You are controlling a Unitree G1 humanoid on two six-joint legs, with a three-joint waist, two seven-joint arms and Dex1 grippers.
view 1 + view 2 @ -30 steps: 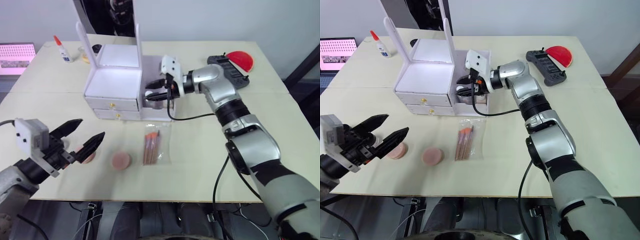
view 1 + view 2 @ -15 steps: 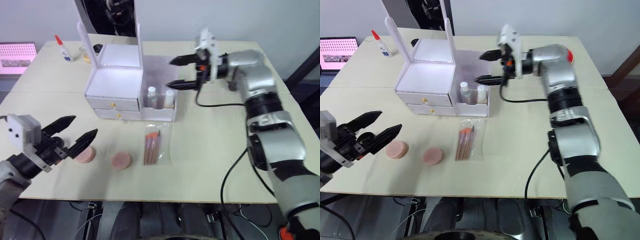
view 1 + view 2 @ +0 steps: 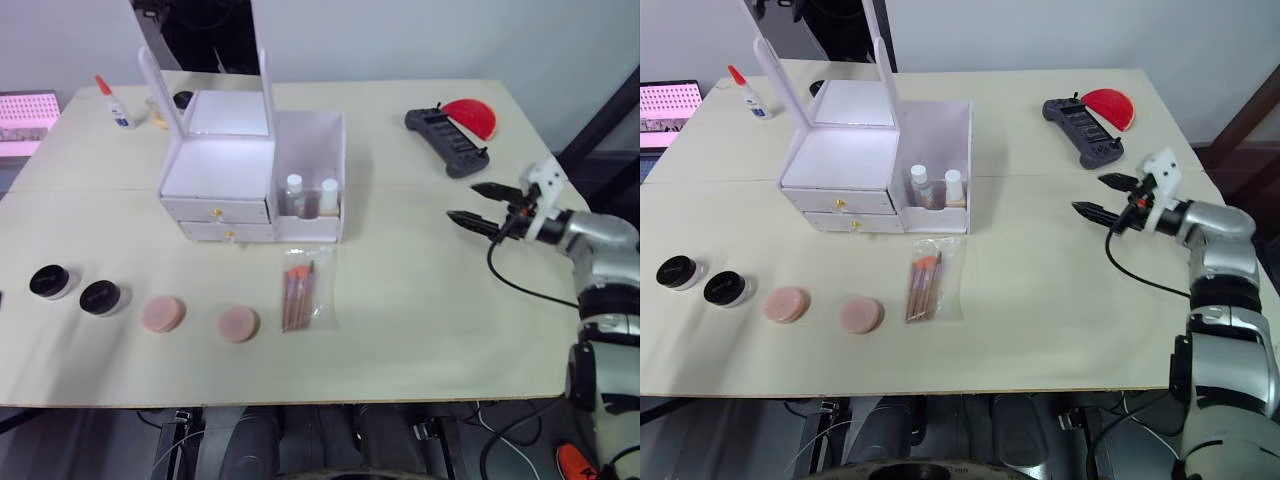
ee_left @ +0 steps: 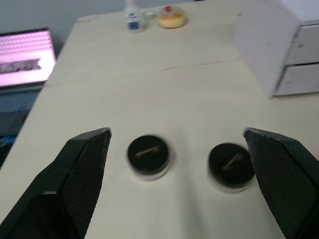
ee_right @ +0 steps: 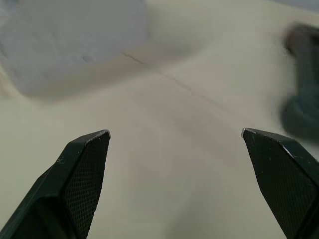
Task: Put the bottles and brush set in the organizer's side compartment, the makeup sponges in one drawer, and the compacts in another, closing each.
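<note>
Soft peach round makeup sponges [image 3: 161,314] near the tabletop's front edge: light, squashy (pinched gently by rim). Both grippers, left [image 4: 179,149] and right [image 3: 484,205], gape empty.

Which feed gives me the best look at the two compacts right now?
Left wrist view: the compacts sit large between the left gripper's open fingers. Both eye views show them small at the table's left edge.

Silver-grey jointed right arm [image 3: 1218,262] at right edge of frame, black bands between segments, black cable looping beneath forearm; white boxy block above right gripper [image 3: 1108,196]; black, tapering fingers [image 4: 82,169], cross-hatched on inner faces
</note>
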